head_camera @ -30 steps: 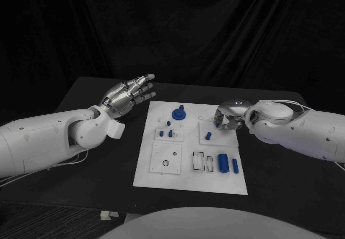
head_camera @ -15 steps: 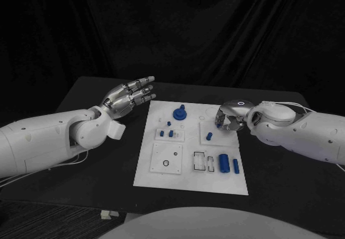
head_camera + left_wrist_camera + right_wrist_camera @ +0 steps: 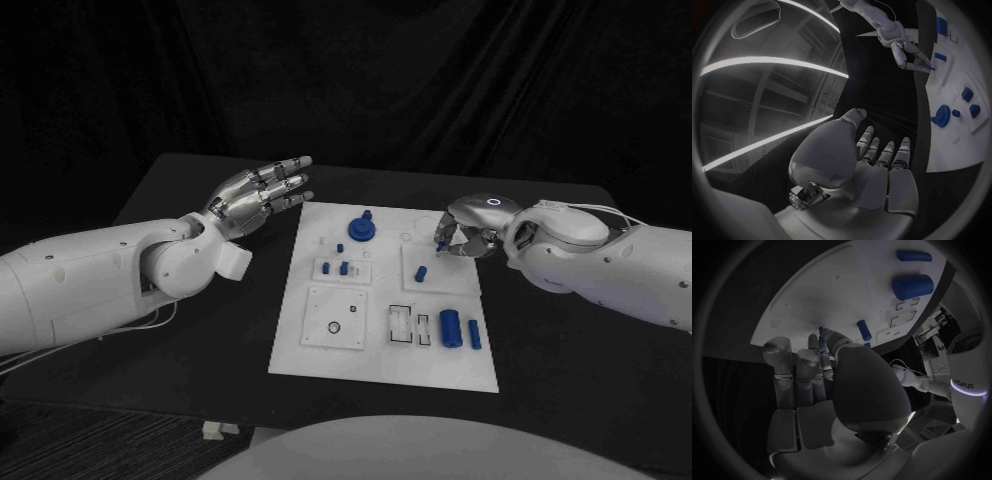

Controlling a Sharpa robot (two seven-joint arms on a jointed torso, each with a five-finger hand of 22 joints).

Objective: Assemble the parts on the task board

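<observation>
— Parts, where are they? The right hand point(image 3: 464, 232) has one?
— Yes, a small blue peg point(image 3: 440, 246) pinched in its fingertips over the task board point(image 3: 384, 360)'s far right corner.
— The left hand point(image 3: 260, 195)?
— Empty, fingers spread, hovering beside the board's far left edge.

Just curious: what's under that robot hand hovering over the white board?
Beneath the right robot hand, the task board carries a small blue pin. The fingertips pinch something small and blue; the board directly below is hidden.
</observation>
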